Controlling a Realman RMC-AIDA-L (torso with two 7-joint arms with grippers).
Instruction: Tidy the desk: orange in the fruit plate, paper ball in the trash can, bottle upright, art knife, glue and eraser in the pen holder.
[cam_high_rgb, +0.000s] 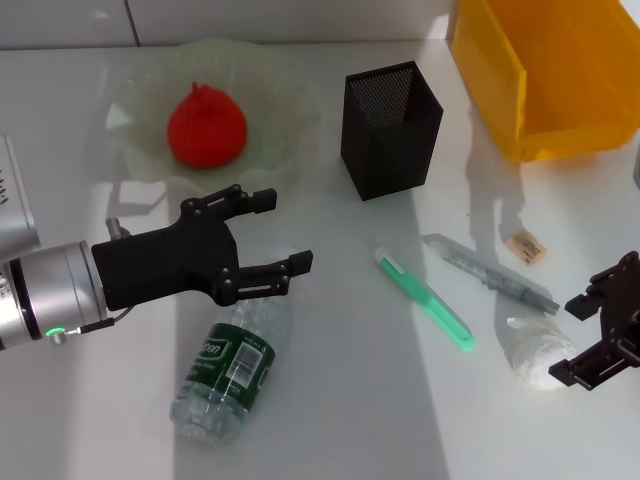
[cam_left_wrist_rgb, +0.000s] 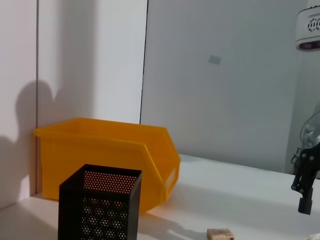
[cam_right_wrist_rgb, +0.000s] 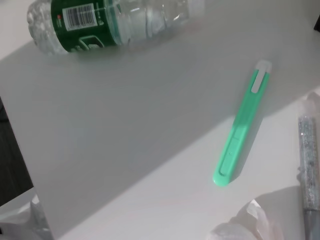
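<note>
The orange (cam_high_rgb: 206, 125), red-orange and puckered to a small point on top, sits inside the fruit plate (cam_high_rgb: 285, 80), a pale green translucent bowl with a ruffled rim, near the far left corner of the white surface (cam_high_rgb: 330, 400). The pen holder (cam_high_rgb: 390, 130), a square cup of black perforated mesh, stands upright near the far edge, with the bright yellow slant-fronted trash can (cam_high_rgb: 560, 70) beside it at the far right corner, cut off by the frame.

The clear, ribbed plastic bottle (cam_high_rgb: 228, 365) lies on its side toward the near edge, left of centre, its green barcode label showing; its cap end is hidden under the left gripper (cam_high_rgb: 268, 238), whose black jaws stand wide apart above it, holding nothing.

A slim green art knife (cam_high_rgb: 425, 297) lies at a slant on open surface right of centre, well apart from the bottle. Just beyond it lies a grey, speckled stick, likely the glue (cam_high_rgb: 488, 272). The tiny tan eraser (cam_high_rgb: 527, 247) rests alone near the right edge, in front of the trash can.

The crumpled white paper ball (cam_high_rgb: 535, 350) sits by the right edge, at the glue's near tip. The right gripper (cam_high_rgb: 588, 335) hangs at that edge, its jaws spread wide on the ball's outer side, gripping nothing; part of it is cut off. Bare surface lies between bottle and knife.
</note>
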